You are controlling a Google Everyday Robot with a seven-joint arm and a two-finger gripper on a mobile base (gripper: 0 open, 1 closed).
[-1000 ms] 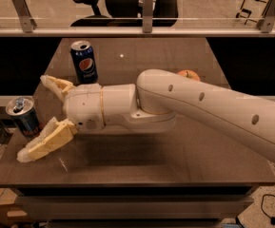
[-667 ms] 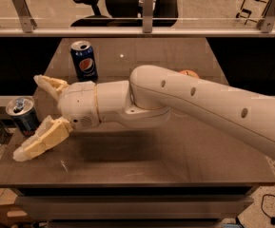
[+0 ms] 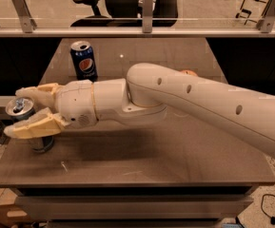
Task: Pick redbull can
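Note:
The redbull can, slim with a silver top and pull tab, stands at the table's left edge. My gripper reaches in from the right at the end of the white arm. Its two beige fingers sit on either side of the can's upper part and are still closing on it. The can's lower body shows under the near finger, with its base on the table. The can's middle is hidden by the fingers.
A blue Pepsi can stands at the back left of the brown table. An orange object peeks out behind the arm. A railing and office chairs lie beyond the table's far edge.
The gripper has moved left to the can, and its fingers have drawn much closer together around it. The can stays at the same spot.

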